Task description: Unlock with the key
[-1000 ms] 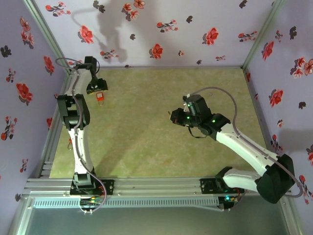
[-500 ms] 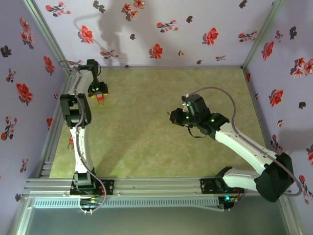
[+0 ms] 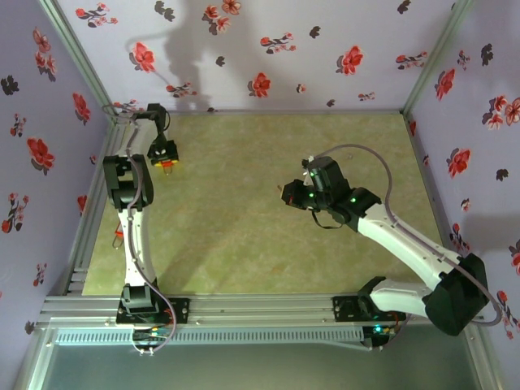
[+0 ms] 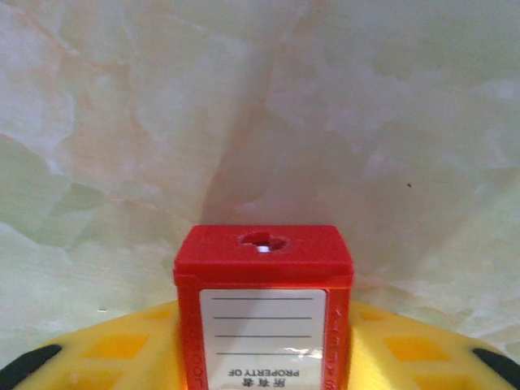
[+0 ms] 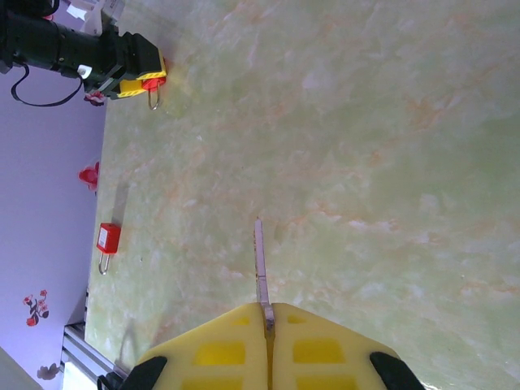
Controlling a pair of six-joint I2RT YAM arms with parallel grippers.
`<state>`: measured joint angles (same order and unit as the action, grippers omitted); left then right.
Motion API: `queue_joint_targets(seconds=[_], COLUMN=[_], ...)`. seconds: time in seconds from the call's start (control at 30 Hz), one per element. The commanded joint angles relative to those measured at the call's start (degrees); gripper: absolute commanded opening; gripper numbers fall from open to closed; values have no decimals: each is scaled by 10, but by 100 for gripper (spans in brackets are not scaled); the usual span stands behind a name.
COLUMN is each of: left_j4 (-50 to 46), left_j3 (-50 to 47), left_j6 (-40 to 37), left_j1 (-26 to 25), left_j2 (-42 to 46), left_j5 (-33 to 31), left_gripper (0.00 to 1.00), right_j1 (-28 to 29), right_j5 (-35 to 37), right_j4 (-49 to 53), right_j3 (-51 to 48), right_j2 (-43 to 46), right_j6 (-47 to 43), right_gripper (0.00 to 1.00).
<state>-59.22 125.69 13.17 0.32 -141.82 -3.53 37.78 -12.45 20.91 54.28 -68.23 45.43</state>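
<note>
The red padlock [image 4: 264, 325] is held near the far-left corner of the table [image 3: 244, 244], pinched between the fingers of the left gripper [image 4: 264, 349], keyhole [image 4: 260, 240] facing away from them. The right gripper [image 5: 266, 313], clamped on the key [image 5: 261, 268], stands mid-table, well apart; the padlock lies off the blade's axis.

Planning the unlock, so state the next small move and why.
Probably lift the left claw and bring it toward the right claw: the key is pinched in the right one, the padlock is gripped in the left with its keyhole facing outward, and bare table separates them.
</note>
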Motion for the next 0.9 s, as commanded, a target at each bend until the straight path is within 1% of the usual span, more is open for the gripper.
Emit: queue_joint_targets(seconds=[0.0, 0.13, 0.2, 0.27, 0.37, 0.47, 0.5, 0.53, 0.6, 0.63, 0.7, 0.87], left_j4=[-17, -12, 6, 49, 171, 330, 383, 425, 481, 501, 494, 460], left_j3=[15, 8, -12, -58, -171, -331, -382, -439, -528, -566, -590, -605], left_j6=[-3, -17, -35, -62, -130, -234, -285, -357, -489, -550, -621, -723], left_j1=[5, 4, 2, -2, -19, -63, -85, -108, -152, -177, -211, -297], left_j2=[-17, -10, 11, 57, 172, 319, 362, 409, 485, 515, 553, 612], left_j5=[-13, -7, 6, 25, 67, 131, 159, 191, 245, 257, 276, 277], left_gripper=[41, 37, 35, 34, 30, 28, 27, 25, 21, 20, 18, 14], right_j1=[4, 4, 2, -6, -41, -106, -127, -141, -147, -147, -149, -146], right_j5=[-2, 1, 10, 20, 21, -44, -77, -97, -113, -124, -145, -222], right_j4=[-17, -16, 6, 54, 131, 180, 196, 216, 252, 266, 281, 254], right_j3=[-3, -7, 0, 20, 53, 77, 88, 103, 130, 141, 156, 143], right_j2=[16, 15, 14, 13, 18, 20, 18, 15, 13, 14, 16, 25], right_j6=[2, -3, -19, -44, -81, -113, -129, -147, -179, -192, -202, -193], right_gripper=[0, 0, 0, 0, 0, 0, 0, 0, 0, 0, 0, 0])
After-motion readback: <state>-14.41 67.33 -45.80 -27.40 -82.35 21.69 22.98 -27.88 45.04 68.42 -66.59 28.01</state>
